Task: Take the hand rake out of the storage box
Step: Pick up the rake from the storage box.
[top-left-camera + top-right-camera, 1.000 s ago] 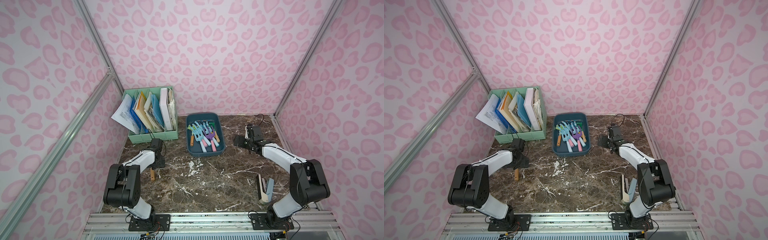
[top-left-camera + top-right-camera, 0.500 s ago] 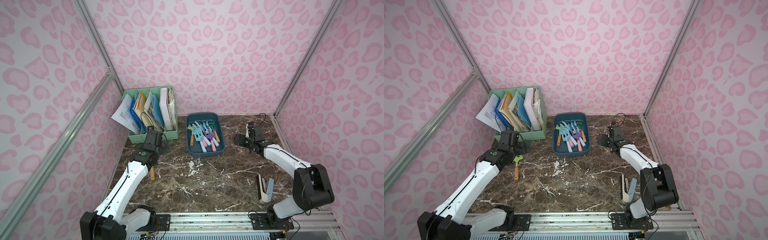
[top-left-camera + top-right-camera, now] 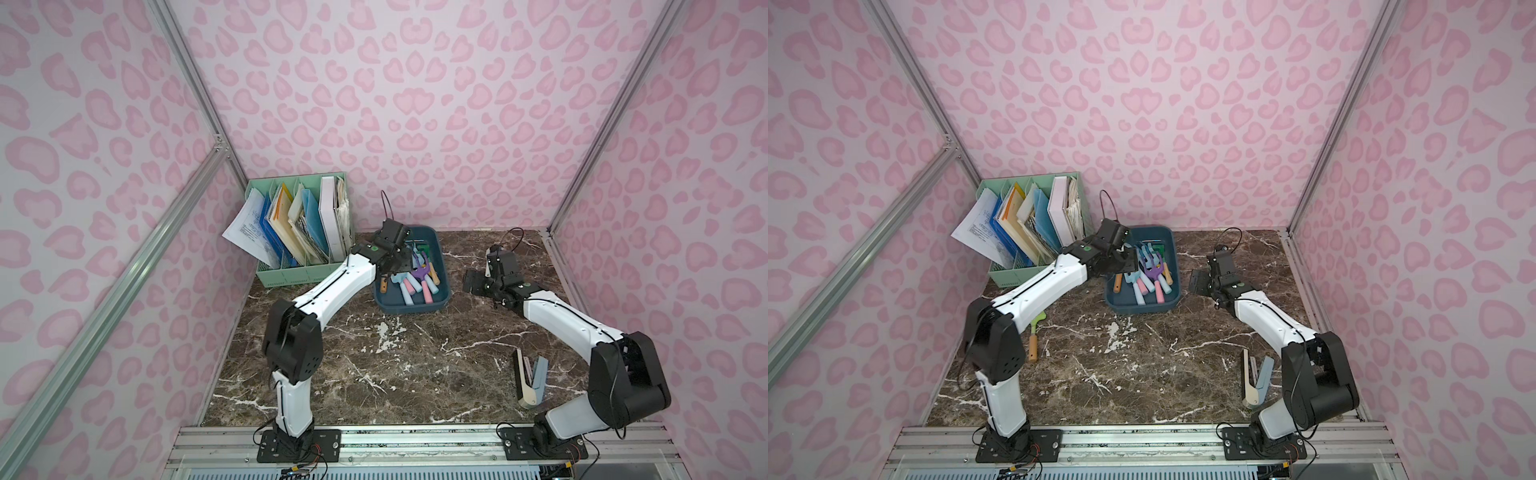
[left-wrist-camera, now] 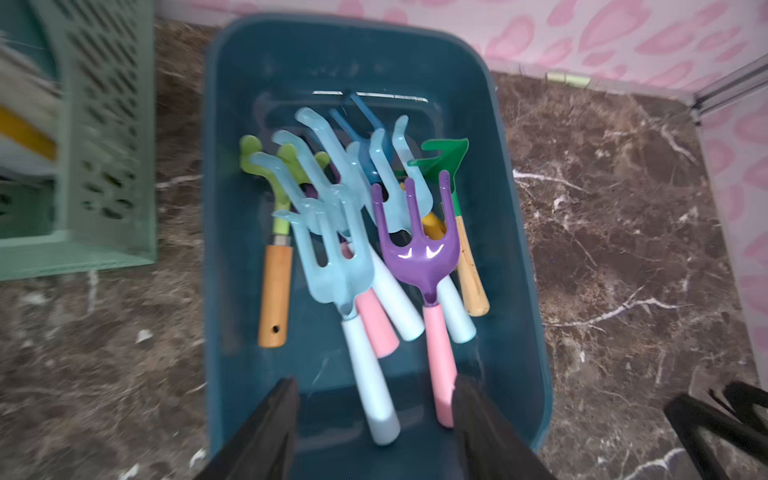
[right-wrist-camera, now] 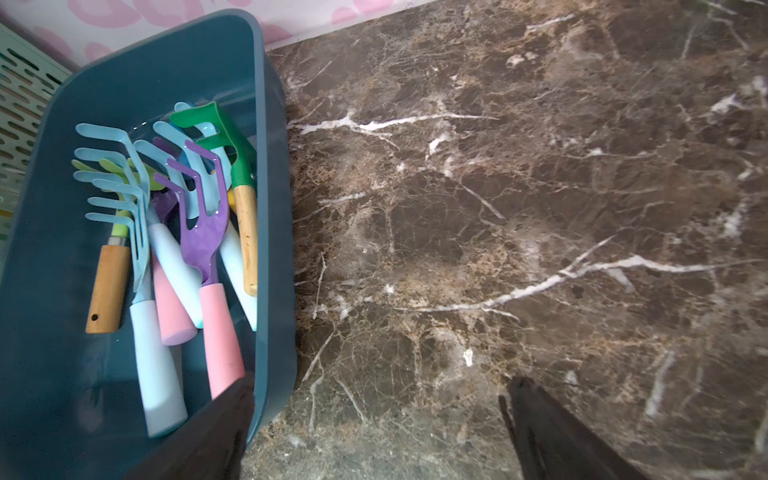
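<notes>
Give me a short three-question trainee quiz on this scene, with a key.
1. True or false: the left tool is above the storage box.
2. The purple rake has a handle that is: A white, B pink, C wooden.
3. Which tool is outside the box, beside it?
Key: 1 true; 2 B; 3 the right tool.

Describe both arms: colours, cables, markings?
Left arm and right arm match: white tapered links, bulky black joint housings, black wrist camera blocks, black jaws. Each has a small green dot near the wrist, a thin black cable loop above it, and a black base plate on the aluminium rail.
</notes>
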Controlling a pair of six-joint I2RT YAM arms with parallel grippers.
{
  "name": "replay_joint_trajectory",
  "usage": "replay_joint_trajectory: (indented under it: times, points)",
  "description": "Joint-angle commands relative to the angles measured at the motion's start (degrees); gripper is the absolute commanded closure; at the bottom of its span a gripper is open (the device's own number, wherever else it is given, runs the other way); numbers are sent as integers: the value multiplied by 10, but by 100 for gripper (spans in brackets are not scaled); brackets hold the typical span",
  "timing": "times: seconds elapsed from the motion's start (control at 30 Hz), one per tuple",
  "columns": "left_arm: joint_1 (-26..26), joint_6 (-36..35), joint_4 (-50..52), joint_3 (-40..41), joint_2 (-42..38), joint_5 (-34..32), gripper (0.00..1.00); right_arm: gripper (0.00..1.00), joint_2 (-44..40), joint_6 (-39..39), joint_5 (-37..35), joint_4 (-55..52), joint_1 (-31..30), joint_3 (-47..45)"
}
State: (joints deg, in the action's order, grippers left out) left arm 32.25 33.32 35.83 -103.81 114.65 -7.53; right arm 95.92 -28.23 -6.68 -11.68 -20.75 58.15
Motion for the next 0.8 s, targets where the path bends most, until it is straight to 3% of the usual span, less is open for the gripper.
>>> replay_joint_trajectory:
  times: [0.0, 0.1, 0.2, 0.37, 0.77]
  points:
    - [3, 32, 94, -69, 72, 5, 43, 2, 0, 1, -19, 2, 3, 3]
    - [4, 62, 66, -69, 116, 24, 42, 2, -1, 1, -18, 4, 9, -1]
    - [4, 79, 83, -92, 158, 35, 53, 2, -2, 0, -19, 6, 14, -5]
    - [4, 93, 55, -51, 154, 21, 59, 2, 4, 0, -12, 13, 20, -9]
    - [4, 81, 70, -91, 203, 27, 69, 2, 9, 0, -10, 13, 21, -8]
